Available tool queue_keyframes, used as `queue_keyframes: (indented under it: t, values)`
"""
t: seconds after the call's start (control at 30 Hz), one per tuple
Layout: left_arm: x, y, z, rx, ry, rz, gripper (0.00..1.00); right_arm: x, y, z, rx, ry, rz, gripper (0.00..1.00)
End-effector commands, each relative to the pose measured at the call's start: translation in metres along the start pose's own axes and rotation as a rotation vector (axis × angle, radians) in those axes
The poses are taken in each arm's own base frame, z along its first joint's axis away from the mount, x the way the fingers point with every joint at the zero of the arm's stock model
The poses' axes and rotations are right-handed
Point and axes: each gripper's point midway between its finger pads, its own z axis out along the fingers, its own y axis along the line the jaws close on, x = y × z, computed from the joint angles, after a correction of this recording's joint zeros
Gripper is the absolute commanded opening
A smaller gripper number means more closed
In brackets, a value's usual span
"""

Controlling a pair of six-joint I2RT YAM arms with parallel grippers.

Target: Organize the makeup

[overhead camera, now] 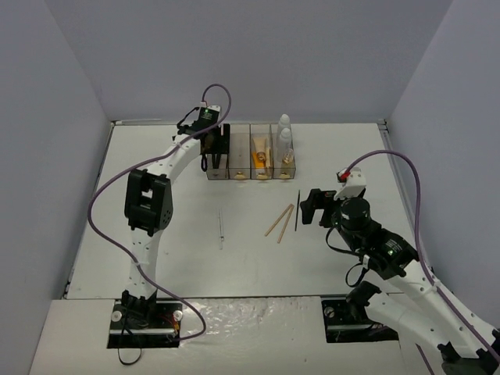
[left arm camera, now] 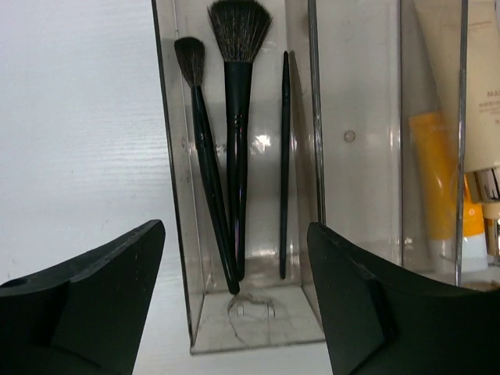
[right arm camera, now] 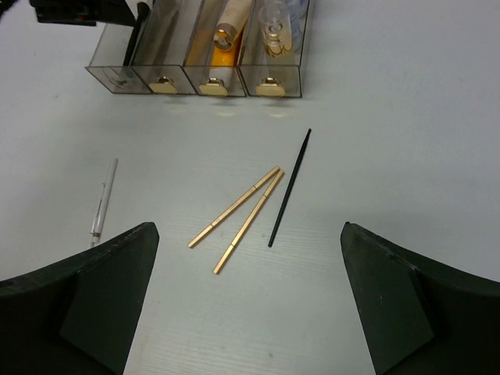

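Left end effector [left arm camera: 236,234]: open, empty, at the 9 o'clock end compartment of the box [overhead camera: 234,173], which holds black brushes [left arm camera: 237,117]. Right end effector [right arm camera: 250,228]: open, empty. On the worktop [overhead camera: 156,234], two tan sticks [right arm camera: 234,211] lie near centre, with a black pencil [right arm camera: 289,187] at their 3 o'clock and a pale pencil [right arm camera: 103,199] at their 9 o'clock.
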Motion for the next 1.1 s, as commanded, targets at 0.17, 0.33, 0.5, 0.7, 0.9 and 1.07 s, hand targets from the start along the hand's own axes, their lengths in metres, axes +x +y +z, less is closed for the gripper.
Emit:
queue_keyframes:
  t: [0.17,0.33,0.5,0.7,0.9,1.07]
  values:
    - [-0.084,0.016,-0.202,0.012,-0.379,-0.05,0.96,0.062,-0.019,0.044,0.204,0.15,0.111,0.93]
    - [-0.037,0.043,-0.26,-0.046,-0.375,-0.051,0.97,0.096,-0.024,0.067,0.244,0.223,0.097,0.85]
    - [0.014,0.057,-0.291,-0.044,-0.352,-0.044,0.97,0.119,-0.029,0.083,0.278,0.264,0.09,0.75]
    - [0.083,0.073,-0.306,-0.025,-0.36,-0.045,0.97,0.147,-0.037,0.104,0.315,0.311,0.08,0.61]
    - [0.117,0.087,-0.316,-0.051,-0.366,-0.04,0.97,0.167,-0.045,0.119,0.345,0.344,0.076,0.52]
    - [0.127,0.089,-0.315,-0.051,-0.36,-0.039,0.97,0.18,-0.053,0.128,0.379,0.367,0.077,0.45]
